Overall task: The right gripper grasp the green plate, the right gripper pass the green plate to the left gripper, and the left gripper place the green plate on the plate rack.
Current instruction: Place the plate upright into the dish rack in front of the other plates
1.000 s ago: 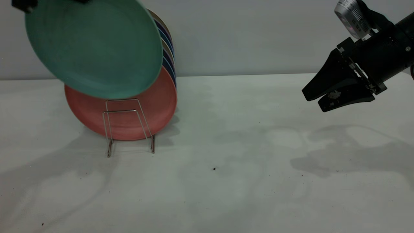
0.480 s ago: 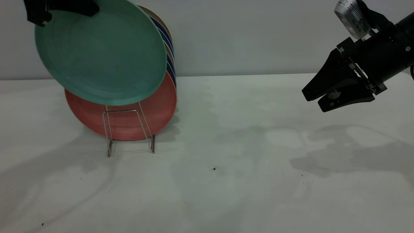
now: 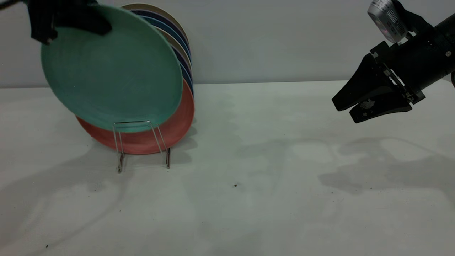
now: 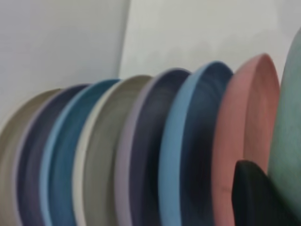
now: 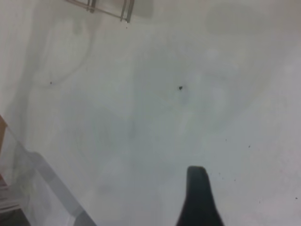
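The left gripper (image 3: 64, 19) is pinching the upper left rim of the green plate (image 3: 113, 71), high at the exterior view's upper left. One black finger is lying across the plate's front face; the other is hidden behind it. The plate is hanging tilted, its face turned toward the camera and slightly down, in front of the pink plate (image 3: 156, 135). Its lower edge is sitting at the level of the top of the rack (image 3: 142, 142)'s front wire loop; whether it is touching the wire cannot be told.

The rack is standing on the white bench (image 3: 266, 177), left of centre, with its two front feet on the surface. Behind the pink plate, more plates are standing on edge in a row: dark blue, lighter blue and beige rims (image 3: 177, 39) are peeking out above and to the right of the green one. In the left wrist view these are showing edge-on, side by side, with the pink plate (image 4: 244, 136) next to the green plate (image 4: 289, 141) and a black fingertip (image 4: 254, 197) of the left gripper in front.

The right gripper (image 3: 346, 110) is hovering well apart at the right side, above the bench, holding nothing. Its two wedge fingers are standing slightly parted at the tips, pointing left and down. A silver cylinder (image 3: 385, 17) is sitting on top of it.
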You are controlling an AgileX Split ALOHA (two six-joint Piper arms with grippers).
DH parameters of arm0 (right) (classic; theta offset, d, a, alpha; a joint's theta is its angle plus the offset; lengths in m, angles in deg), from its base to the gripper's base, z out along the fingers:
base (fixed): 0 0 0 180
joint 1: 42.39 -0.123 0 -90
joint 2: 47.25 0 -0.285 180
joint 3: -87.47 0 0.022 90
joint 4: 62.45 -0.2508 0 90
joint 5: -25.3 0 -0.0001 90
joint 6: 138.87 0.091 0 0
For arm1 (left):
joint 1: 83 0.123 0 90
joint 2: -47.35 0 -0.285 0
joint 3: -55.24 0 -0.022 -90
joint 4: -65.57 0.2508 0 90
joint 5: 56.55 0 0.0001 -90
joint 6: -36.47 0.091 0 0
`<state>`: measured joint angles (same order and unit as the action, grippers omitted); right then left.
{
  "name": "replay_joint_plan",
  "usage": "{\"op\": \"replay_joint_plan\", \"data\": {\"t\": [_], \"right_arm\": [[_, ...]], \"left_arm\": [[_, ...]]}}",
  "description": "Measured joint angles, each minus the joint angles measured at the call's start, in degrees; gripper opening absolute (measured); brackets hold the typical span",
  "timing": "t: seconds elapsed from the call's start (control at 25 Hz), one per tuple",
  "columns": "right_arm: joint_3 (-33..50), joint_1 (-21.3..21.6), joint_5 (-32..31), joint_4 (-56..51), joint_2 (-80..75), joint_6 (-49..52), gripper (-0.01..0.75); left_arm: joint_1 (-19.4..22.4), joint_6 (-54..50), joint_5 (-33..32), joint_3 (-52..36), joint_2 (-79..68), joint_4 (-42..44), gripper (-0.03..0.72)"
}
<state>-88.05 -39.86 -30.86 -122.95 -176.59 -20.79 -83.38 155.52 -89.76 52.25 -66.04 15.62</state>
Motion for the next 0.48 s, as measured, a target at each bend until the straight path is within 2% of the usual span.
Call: {"op": "replay_joint_plan", "data": {"t": [0.48], "right_arm": [[0.00, 0.00, 0.11, 0.00, 0.00, 0.00, 0.574]], "left_arm": [[0.00, -0.05, 0.63, 0.00, -4.36, -0.84, 0.089]]}}
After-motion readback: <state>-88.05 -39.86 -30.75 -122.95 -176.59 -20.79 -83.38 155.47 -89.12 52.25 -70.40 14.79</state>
